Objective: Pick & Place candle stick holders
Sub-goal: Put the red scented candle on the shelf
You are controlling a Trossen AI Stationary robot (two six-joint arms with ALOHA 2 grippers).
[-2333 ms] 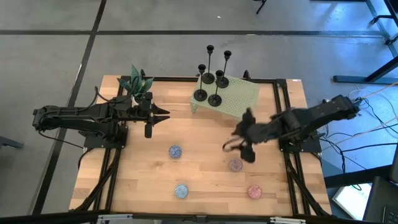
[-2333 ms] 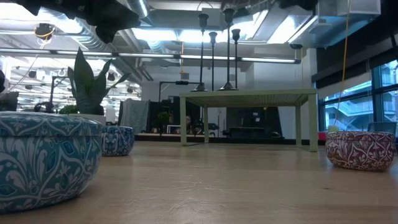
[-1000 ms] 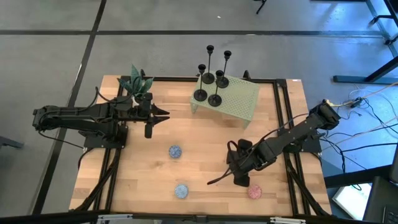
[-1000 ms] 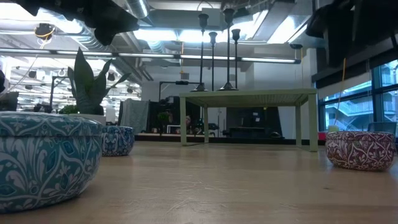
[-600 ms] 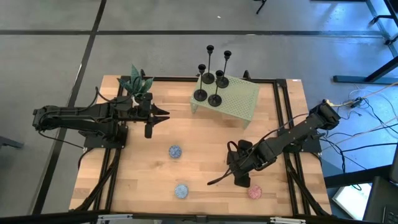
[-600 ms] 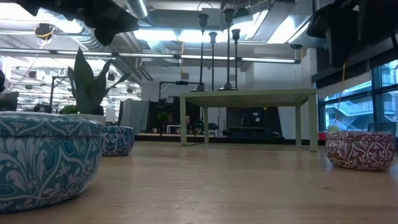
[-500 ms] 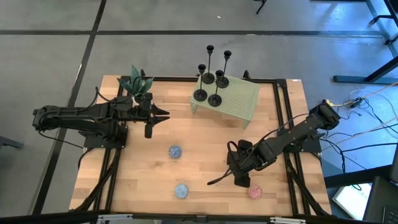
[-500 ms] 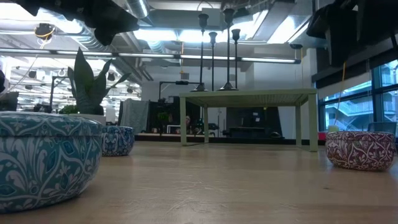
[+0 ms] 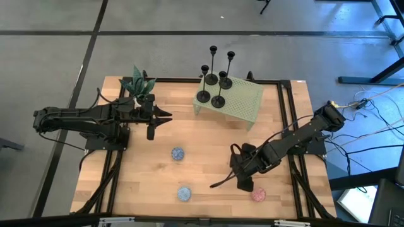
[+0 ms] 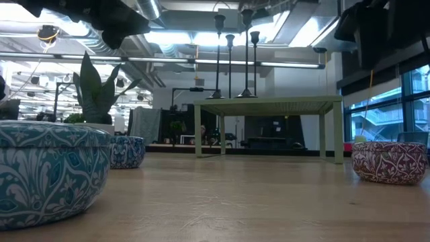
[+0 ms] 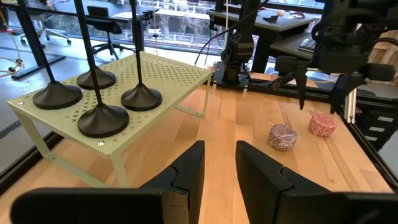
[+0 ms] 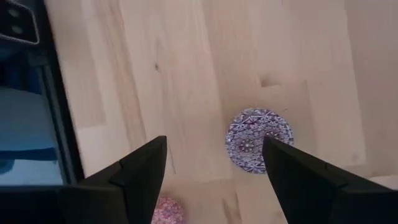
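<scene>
Several black candle stick holders (image 9: 214,88) stand by their round bases on a pale green perforated stand (image 9: 243,101) at the table's far side. They also show in the left wrist view (image 11: 99,118) and the low view (image 10: 232,54). My left gripper (image 9: 166,116) hangs level at the left, pointing toward the stand, its fingers (image 11: 189,168) a little apart with nothing between them. My right gripper (image 9: 243,181) is open, pointing steeply down over a purple patterned tin (image 12: 259,140) near the table's front right. It is far from the holders.
A pink tin (image 9: 259,194) lies near the front right. Two blue tins (image 9: 177,153) (image 9: 184,193) sit in the middle and near the front. A potted plant (image 9: 137,82) stands at the far left corner. Bare wood (image 9: 208,139) lies between the stand and the tins.
Since the earliest frames my right gripper has gone from the table's middle right toward the near edge and tipped downward over the purple tin. For the last second my left arm has kept still, and the holders have not moved.
</scene>
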